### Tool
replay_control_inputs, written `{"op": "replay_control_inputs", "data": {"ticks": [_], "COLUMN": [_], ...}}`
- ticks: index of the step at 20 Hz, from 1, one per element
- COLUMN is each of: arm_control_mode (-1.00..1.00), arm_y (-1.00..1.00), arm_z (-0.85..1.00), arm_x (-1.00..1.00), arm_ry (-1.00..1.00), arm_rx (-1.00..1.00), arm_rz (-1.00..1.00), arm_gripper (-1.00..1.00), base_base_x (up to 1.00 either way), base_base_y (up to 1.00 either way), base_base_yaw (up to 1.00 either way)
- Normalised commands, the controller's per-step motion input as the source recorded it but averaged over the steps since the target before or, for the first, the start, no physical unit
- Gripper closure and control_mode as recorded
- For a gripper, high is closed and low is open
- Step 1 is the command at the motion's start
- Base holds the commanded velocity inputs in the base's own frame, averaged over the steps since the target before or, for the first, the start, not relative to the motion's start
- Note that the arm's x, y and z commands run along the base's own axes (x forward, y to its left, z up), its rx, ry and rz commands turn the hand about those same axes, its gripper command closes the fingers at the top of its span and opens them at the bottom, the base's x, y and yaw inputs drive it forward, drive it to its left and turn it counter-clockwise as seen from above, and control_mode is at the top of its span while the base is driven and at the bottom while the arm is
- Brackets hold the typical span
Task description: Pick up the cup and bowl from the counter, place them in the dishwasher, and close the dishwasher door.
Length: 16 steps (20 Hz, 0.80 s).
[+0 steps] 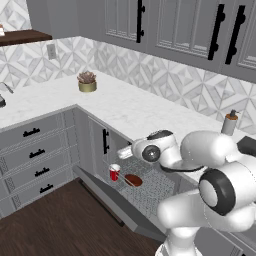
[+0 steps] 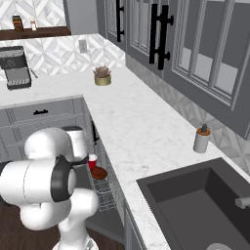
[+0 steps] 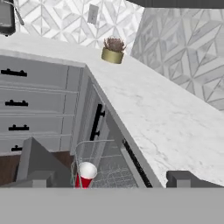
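Your cup [image 1: 114, 173] and bowl [image 1: 133, 180] sat side by side in the dishwasher [image 1: 150, 192] rack, fingers [image 3: 39, 177] spread empty, while its door [image 1: 117, 202] hung open.

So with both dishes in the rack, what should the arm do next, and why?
Probably reach down to the dishwasher door and lift it shut: the cup and bowl already sit in the rack, and the door hangs open.

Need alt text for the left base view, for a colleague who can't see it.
The red cup and brown bowl sit in the rack of the open dishwasher, its door dropped down. The white arm reaches above them, at the front edge of a marble counter.
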Motion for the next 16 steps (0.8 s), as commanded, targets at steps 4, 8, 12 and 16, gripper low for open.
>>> {"op": "replay_control_inputs", "data": {"ticks": [4, 8, 12, 16], "arm_control_mode": [-1.00, -1.00, -1.00, -1.00], "arm_y": [0.26, 0.01, 0.00, 0.00], "arm_z": [1.00, 1.00, 1.00, 1.00], "arm_x": [0.04, 0.02, 0.00, -0.01], "arm_ry": [-0.10, 0.08, 0.29, 0.34], "arm_rx": [-0.01, -0.02, 0.00, 0.00], "arm_rz": [-0.09, -0.11, -0.11, -0.07], "arm_gripper": [-1.00, -1.00, -1.00, -1.00], "base_base_x": [0.00, 0.00, 0.00, 0.00], "base_base_y": [0.00, 0.00, 0.00, 0.00], "base_base_yaw": [0.00, 0.00, 0.00, 0.00]}}
